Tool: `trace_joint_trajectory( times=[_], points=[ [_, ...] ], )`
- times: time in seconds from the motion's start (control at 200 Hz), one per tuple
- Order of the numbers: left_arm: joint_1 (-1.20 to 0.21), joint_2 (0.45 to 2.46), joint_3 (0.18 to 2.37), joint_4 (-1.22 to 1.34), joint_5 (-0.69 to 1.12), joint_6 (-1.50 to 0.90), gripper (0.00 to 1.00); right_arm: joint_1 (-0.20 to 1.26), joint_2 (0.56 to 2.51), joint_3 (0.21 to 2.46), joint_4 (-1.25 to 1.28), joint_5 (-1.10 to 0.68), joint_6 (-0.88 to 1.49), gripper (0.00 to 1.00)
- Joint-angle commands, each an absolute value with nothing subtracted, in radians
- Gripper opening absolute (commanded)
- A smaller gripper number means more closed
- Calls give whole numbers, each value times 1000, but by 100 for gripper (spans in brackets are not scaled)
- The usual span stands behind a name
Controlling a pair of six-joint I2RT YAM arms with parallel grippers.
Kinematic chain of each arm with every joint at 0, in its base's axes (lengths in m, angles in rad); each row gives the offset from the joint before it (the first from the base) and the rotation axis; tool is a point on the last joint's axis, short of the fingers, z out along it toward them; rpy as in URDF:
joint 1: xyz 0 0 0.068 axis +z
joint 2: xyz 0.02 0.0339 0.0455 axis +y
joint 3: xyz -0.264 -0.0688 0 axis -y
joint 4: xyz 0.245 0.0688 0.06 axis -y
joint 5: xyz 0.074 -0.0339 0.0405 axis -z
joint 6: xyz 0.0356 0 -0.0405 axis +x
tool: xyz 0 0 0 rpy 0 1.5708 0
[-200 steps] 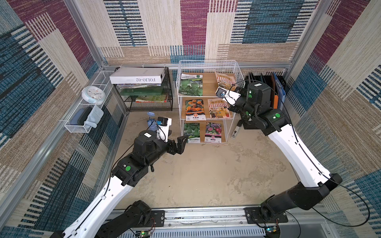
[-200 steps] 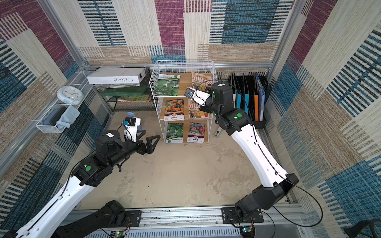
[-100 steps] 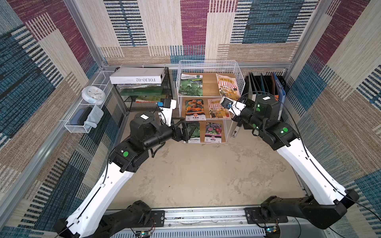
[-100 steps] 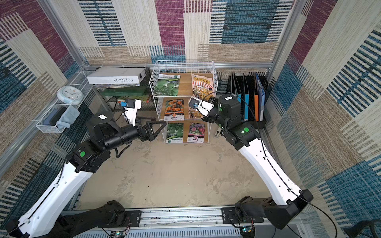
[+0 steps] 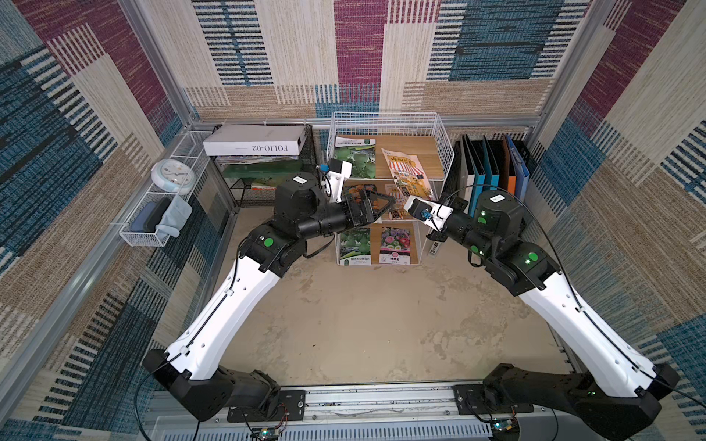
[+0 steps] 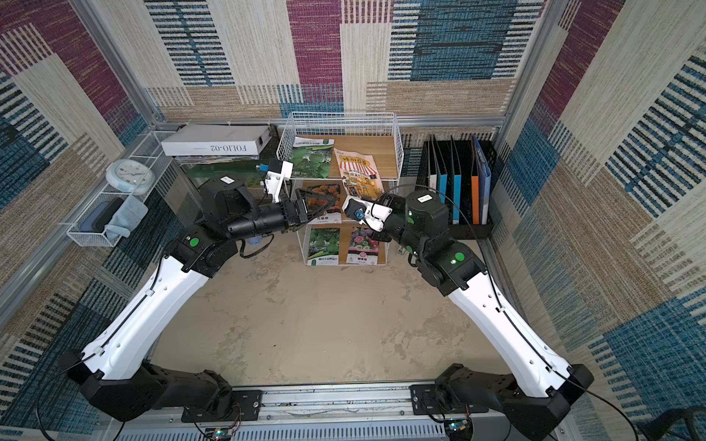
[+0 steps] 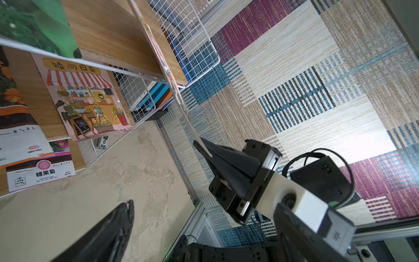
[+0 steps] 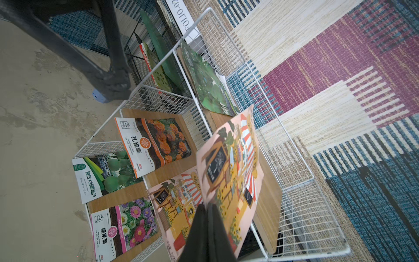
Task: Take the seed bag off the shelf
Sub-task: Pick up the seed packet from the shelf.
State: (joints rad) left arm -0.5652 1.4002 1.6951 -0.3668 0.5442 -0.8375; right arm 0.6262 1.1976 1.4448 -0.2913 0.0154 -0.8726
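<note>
Far left: wire basket (image 5: 143, 238) holding clock (image 5: 172, 176). Black mesh rack (image 5: 244, 193) carrying white box (image 5: 255, 139) reading "FOLIO-02". Left jaws gaping wide, empty, hovering before shelf (image 5: 382, 120), blocking its middle tier. Marigold pack (image 8: 154, 145) there reading "孔雀草". Pink flower pack (image 8: 123, 229) on the bottom tier reading "糖果菊". Seed bag (image 5: 402, 168), sunflower-shop print, tilting across top tier's front edge. Right jaws pinching its lower corner. Binders (image 5: 493, 172) standing beyond.

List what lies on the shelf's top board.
A green seed bag lies there; a pink bag, pinched by the right claw, tilts out past the board front edge. Anything beneath them is covered.
</note>
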Motion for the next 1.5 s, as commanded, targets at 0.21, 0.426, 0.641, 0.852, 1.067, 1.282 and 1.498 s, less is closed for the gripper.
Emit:
trace_joint_trajectory(
  times=[0.21, 0.426, 0.641, 0.852, 1.067, 1.282, 1.498],
  points=[
    [-563, 1499, 1719, -255, 457, -934, 100, 650, 1152, 1401, -261, -33, -841, 0],
    [-561, 1592, 1756, -137, 466, -1026, 100, 672, 1150, 1381, -263, -31, -837, 0],
    [-561, 1601, 1760, -89, 459, -1061, 92, 692, 1144, 1361, -261, -13, -833, 0],
    [-563, 1582, 1739, -94, 466, -1067, 65, 704, 1131, 1336, -248, -5, -825, 0],
    [-563, 1583, 1726, -140, 472, -1055, 55, 714, 1147, 1352, -251, 0, -830, 0],
    [-565, 1602, 1754, -153, 476, -1053, 47, 727, 1165, 1364, -256, 7, -837, 0],
    [-565, 1606, 1763, -166, 466, -1045, 20, 733, 1163, 1358, -259, 13, -838, 0]
  ],
)
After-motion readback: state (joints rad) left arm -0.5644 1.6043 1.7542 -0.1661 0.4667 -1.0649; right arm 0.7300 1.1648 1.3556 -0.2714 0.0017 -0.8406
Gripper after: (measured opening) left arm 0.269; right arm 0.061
